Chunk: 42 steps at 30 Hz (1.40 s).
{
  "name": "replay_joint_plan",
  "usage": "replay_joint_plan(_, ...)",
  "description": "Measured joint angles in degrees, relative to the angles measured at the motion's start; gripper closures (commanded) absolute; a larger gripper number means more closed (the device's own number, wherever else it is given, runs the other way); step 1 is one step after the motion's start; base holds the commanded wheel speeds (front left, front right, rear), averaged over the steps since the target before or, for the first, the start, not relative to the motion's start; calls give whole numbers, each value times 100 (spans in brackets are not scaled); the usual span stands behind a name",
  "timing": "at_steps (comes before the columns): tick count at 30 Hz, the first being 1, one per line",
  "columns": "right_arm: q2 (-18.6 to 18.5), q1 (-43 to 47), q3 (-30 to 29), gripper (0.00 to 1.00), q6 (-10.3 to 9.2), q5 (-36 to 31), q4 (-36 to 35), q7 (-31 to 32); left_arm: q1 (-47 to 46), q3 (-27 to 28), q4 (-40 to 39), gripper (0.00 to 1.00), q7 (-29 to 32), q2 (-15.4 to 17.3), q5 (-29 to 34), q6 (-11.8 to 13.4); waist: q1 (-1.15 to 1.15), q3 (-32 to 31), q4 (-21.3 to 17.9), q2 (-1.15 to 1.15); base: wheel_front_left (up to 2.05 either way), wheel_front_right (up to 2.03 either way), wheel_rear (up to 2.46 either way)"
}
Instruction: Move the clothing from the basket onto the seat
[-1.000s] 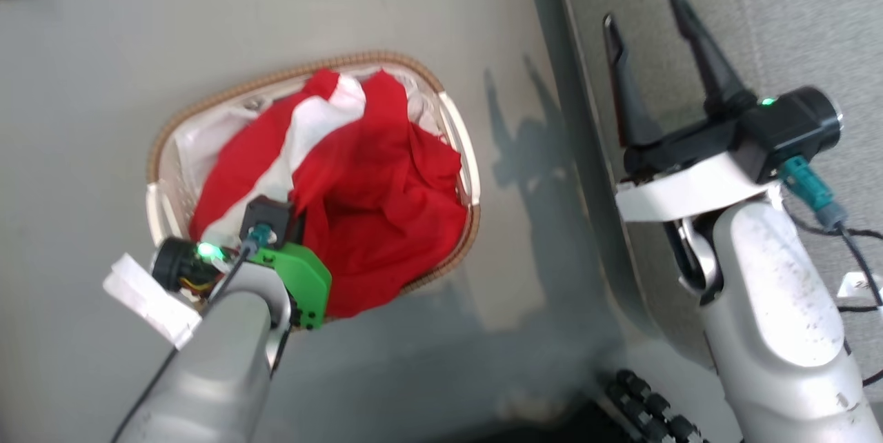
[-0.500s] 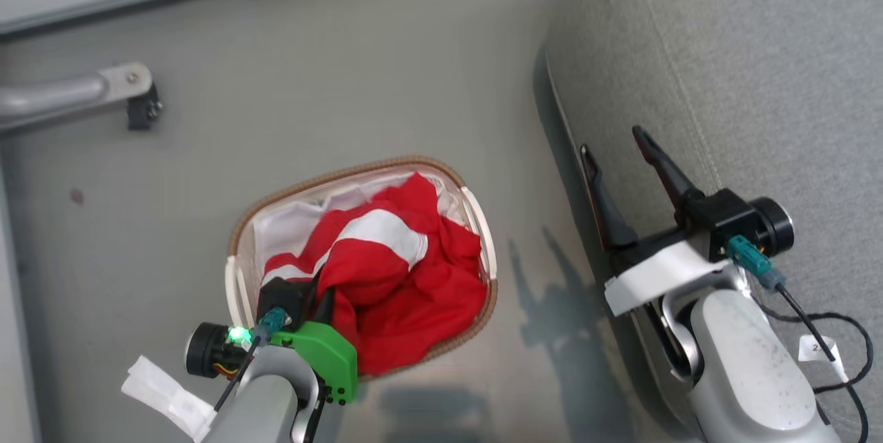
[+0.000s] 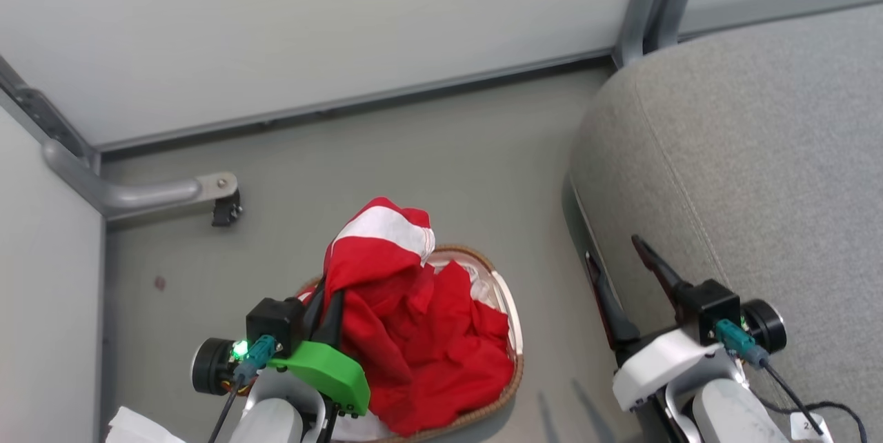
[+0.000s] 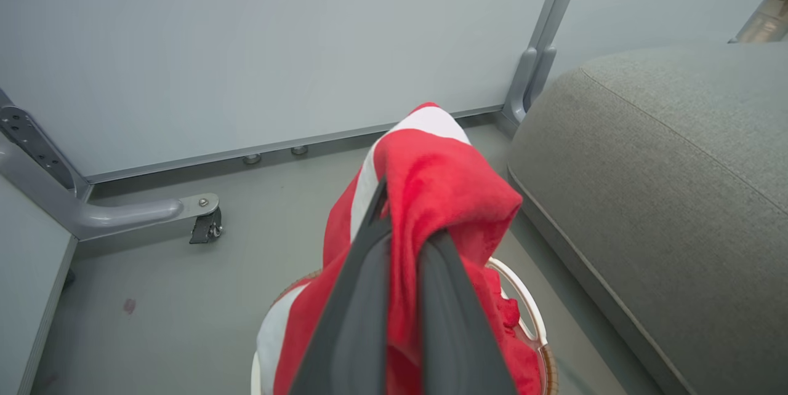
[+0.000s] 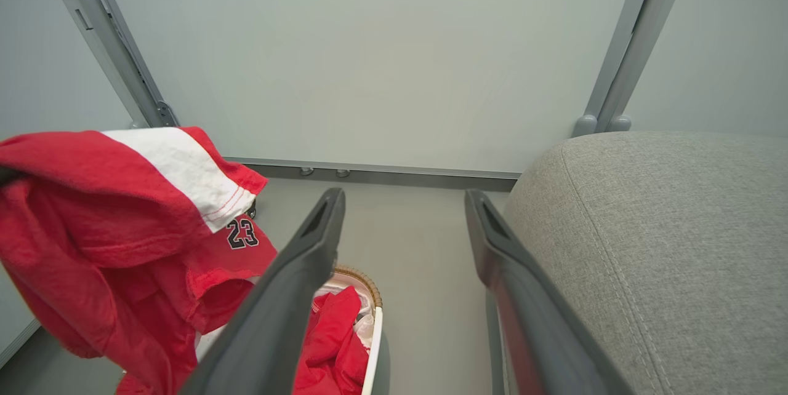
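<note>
1 striped garment [image 3: 383, 229], 1 plain garment [image 5: 332, 336]; 1 basket [image 3: 514, 332]; 1 seat [image 3: 759, 153]; 1 left gripper [image 3: 328, 294], 1 right gripper [image 3: 611, 247].

Partitioned lab bay: pale panels [image 3: 331, 36] on castered metal frames [image 3: 148, 193], grey floor [image 3: 428, 174].

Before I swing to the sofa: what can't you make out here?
- Tips of the left claw: left wrist view, wrapped in the striped jersey.
- Floor of the basket: head view, covered by red cloth.
- Whether that cloth is separate or hangs from the jersey: folds overlap.
- Far side of the seat: head view, cut by the right edge.
</note>
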Motion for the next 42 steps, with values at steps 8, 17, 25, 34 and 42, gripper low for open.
replay_joint_plan(8,0,337,98,0,0,101,83,1,75,-85,-771,100,0,-8,-203,-9,0,-580,197,0,0,0,0)
replay_joint_plan(17,-2,531,309,0,0,152,185,1,-324,-593,-1078,100,0,-11,-492,87,0,-729,456,0,0,0,0)
replay_joint_plan(25,1,141,1709,0,0,399,420,1,-667,-1158,-1187,100,0,-11,-760,185,0,-660,711,0,0,0,0)
replay_joint_plan(34,4,-970,2727,0,0,844,846,0,-835,-1808,-1257,100,0,-12,-1048,305,0,-588,1001,0,0,0,0)
replay_joint_plan(42,3,-1260,3059,100,0,1316,1374,0,-927,-2162,-1262,100,0,-11,-1282,425,0,-569,1267,0,0,0,0)
